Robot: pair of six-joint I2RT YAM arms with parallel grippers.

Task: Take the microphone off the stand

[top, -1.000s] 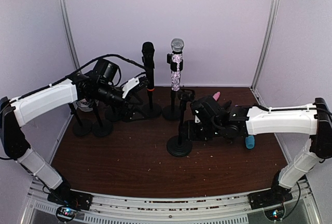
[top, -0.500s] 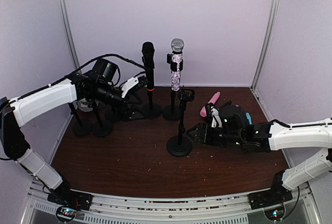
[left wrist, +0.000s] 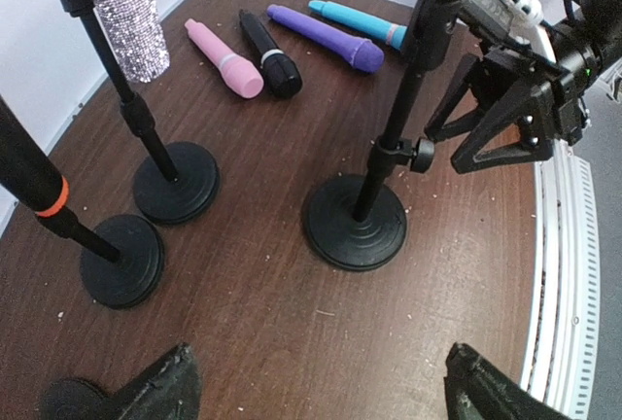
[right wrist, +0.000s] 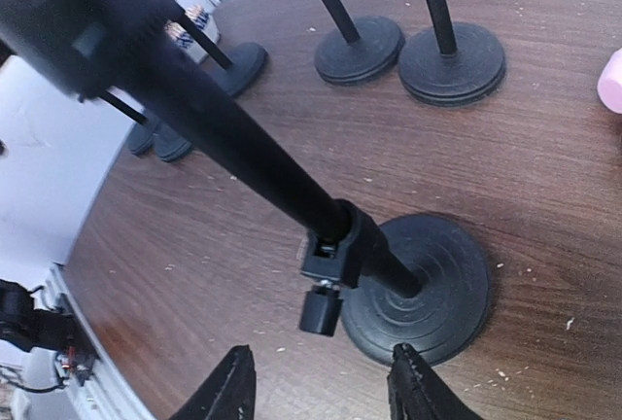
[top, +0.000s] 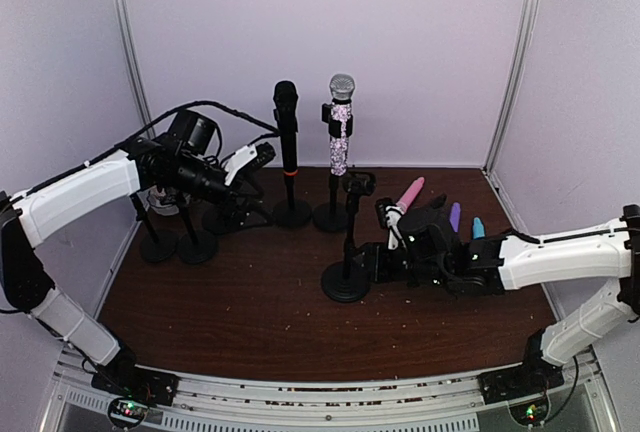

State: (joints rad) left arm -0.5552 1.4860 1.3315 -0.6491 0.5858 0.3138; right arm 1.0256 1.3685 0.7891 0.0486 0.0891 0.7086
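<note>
Black microphone [top: 286, 112] sits upright in its stand at the rear of the table [top: 250, 312], with the glitter microphone [top: 341, 127] clipped just beside it. Left claw [left wrist: 319, 371] is spread, gripping nothing, left of the black one (not touching). Right claw [right wrist: 321, 367] is about half open and closing, low by the empty stand [right wrist: 428, 294].

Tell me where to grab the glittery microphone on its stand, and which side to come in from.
Grip the glittery microphone on its handle below the clip; that stretch stands upright and bare, while the part above the clip is short. Probably come from the near right side with fingers level: the black microphone crowds its left and the wall is behind.
</note>
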